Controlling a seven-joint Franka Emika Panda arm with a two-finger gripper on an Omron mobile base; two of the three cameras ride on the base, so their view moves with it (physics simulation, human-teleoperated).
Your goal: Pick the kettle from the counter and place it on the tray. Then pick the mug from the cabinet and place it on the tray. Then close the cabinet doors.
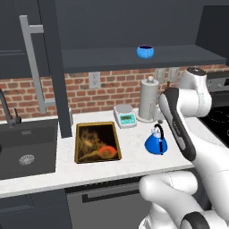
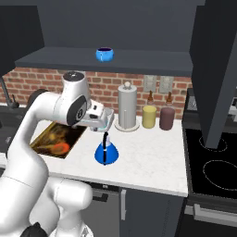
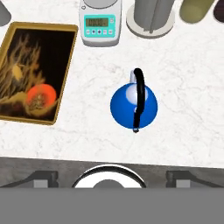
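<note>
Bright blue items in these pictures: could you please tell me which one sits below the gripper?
The squat dome-shaped blue kettle with the black arched handle, on the white counter; the small blue mug stands on the cabinet shelf.

Arm [image 2: 32, 134] is raised from the base and bent forward at the elbow. Gripper [image 2: 102, 121] is pointed straight down, jaws spread wide, nothing held.

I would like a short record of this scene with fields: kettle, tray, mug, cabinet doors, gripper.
kettle: kettle upright on the counter, between tray and stove, not held
tray: tray flat on the counter beside the sink, nothing on it
mug: mug on the cabinet shelf
cabinet doors: cabinet doors open
gripper: gripper open, above the kettle, not touching it
</note>
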